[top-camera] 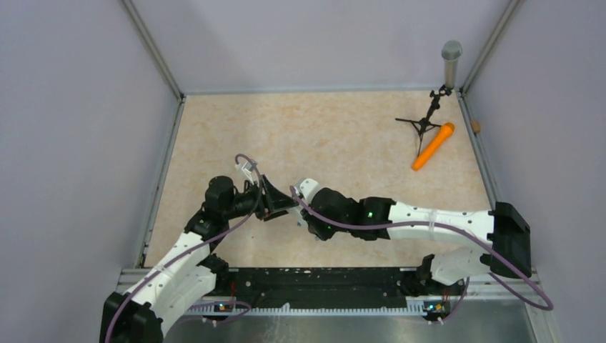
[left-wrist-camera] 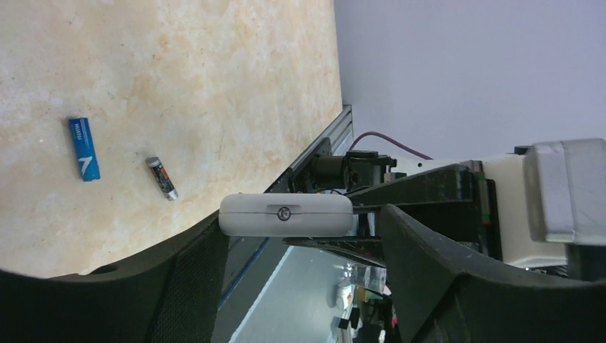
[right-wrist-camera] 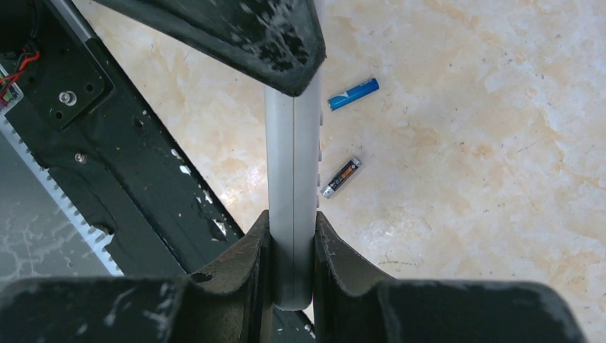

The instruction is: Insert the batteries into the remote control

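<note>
Right fingers (right-wrist-camera: pixel 246 261) pinch remote (right-wrist-camera: pixel 289 157) edge-on by one end, long axis running straight out to left fingers (left-wrist-camera: pixel 193 279), standing wide round its far end; blue battery (right-wrist-camera: pixel 354 93) and dark battery (right-wrist-camera: pixel 340 177) lie on table (right-wrist-camera: pixel 500 179) off its button side, probably the right arm's pick.

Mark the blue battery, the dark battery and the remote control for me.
blue battery (left-wrist-camera: pixel 84 148), left wrist view, middle of its wrapper
dark battery (left-wrist-camera: pixel 162 178), left wrist view, middle of its body
remote control (right-wrist-camera: pixel 293 171), right wrist view, its side seam
</note>
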Controlling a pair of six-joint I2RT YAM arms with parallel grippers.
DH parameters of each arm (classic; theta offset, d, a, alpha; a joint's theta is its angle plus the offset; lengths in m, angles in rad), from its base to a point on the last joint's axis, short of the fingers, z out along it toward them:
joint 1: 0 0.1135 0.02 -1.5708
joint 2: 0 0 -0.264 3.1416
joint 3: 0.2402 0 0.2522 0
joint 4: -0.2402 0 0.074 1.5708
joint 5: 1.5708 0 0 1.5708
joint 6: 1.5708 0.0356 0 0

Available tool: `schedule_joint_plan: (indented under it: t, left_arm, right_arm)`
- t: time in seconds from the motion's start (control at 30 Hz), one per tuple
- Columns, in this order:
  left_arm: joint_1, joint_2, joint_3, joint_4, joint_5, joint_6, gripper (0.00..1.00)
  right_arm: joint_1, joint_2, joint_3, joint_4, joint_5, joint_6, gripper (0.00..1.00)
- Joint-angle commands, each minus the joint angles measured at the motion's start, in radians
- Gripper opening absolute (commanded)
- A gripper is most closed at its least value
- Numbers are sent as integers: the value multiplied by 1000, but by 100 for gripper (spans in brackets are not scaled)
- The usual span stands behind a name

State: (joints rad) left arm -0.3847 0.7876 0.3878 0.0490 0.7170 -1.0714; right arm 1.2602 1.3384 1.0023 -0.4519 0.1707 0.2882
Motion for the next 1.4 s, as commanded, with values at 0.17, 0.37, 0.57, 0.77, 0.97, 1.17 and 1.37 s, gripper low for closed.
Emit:
schedule_joint_plan:
  t: [0.17, 0.37, 0.57, 0.77, 0.97, 1.17, 1.37]
  left_arm:
    - [16, -96, -29, 129, 57, 90, 94]
    - [16, -119, -23, 171, 184, 122, 99]
    - [14, -176, 45, 128, 293, 179, 99]
    - [2, -192, 142, -30, 360, 286, 98]
    - [-12, -203, 198, -182, 409, 407, 95]
    - [-34, -206, 207, -204, 422, 436, 87]
    - [-63, -203, 212, -204, 428, 447, 78]
  right_arm:
    - [-89, -96, 12, -24, -210, -42, 0]
    - [-207, -174, -14, -27, -502, -71, 0]
    - [-251, -210, -17, -45, -700, -89, 0]
    - [-280, -209, -22, -17, -876, -77, 0]
    - [-295, -197, -20, 22, -1001, -57, 0]
    - [-295, -163, -8, 52, -1042, -40, 0]
    - [-294, -125, 10, 75, -1068, -28, 0]
